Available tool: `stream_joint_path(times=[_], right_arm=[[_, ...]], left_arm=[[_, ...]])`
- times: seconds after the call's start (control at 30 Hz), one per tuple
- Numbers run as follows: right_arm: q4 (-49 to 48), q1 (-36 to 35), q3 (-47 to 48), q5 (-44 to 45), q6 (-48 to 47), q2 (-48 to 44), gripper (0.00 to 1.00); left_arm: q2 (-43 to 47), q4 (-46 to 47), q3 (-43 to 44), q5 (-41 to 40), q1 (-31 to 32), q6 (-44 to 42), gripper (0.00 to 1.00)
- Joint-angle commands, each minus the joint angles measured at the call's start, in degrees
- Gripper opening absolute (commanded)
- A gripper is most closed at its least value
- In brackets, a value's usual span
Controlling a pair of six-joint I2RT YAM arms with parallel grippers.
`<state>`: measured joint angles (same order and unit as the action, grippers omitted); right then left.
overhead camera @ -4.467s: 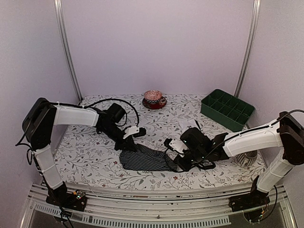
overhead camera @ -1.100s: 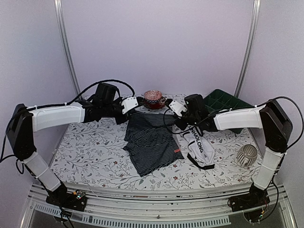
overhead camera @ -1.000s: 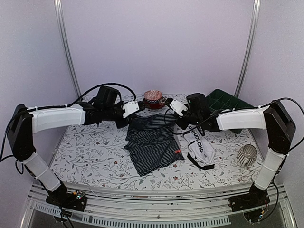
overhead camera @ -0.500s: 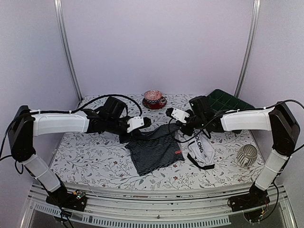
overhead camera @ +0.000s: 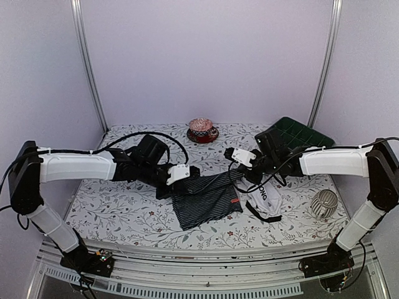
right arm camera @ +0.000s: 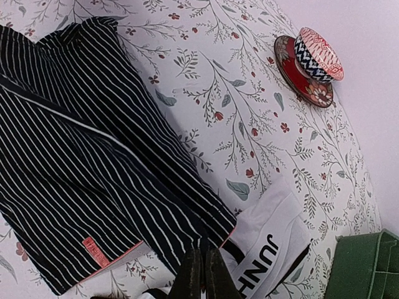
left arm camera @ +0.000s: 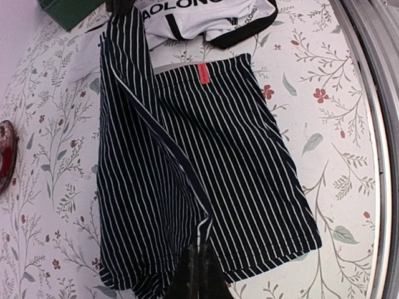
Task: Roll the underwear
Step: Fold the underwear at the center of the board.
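The black striped underwear (overhead camera: 206, 200) lies mid-table, its far edge lifted between my two grippers. My left gripper (overhead camera: 189, 172) is shut on that edge's left corner; in the left wrist view the left gripper (left arm camera: 199, 265) pinches the striped underwear (left arm camera: 206, 149), which hangs doubled over. My right gripper (overhead camera: 234, 169) is shut on the right corner; the right wrist view shows the right gripper (right arm camera: 202, 261) closed on the striped underwear's (right arm camera: 81, 156) hem. The white underwear (overhead camera: 265, 198) with black lettering lies crumpled just right, partly under the striped one (right arm camera: 271, 237) (left arm camera: 199, 15).
A red patterned bowl on a saucer (overhead camera: 202, 129) (right arm camera: 318, 56) stands at the back middle. A green compartment tray (overhead camera: 298, 134) (right arm camera: 368, 268) sits at the back right. A pale ribbed cup (overhead camera: 324, 202) lies near the right edge. The tablecloth is floral.
Both grippers have risen, then moved toward the near side, bringing the striped underwear's far edge over its lower part, so the cloth now looks shorter and doubled.
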<state>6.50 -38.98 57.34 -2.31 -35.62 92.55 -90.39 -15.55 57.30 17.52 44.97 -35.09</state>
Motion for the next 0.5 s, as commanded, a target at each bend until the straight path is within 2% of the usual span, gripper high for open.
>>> stream_joint_path(times=[0.0, 0.47], right_arm=[[2.69, 0.05, -0.37, -1.26, 1.61, 1.11, 0.02], [4.32, -4.76, -3.2, -0.47, 5.37, 2.54, 0.02]], left_arm=[[0.39, -2.55, -1.21, 1.38, 1.61, 0.31, 0.0], [-1.02, -6.36, -2.37, 1.32, 3.61, -0.16, 0.0]])
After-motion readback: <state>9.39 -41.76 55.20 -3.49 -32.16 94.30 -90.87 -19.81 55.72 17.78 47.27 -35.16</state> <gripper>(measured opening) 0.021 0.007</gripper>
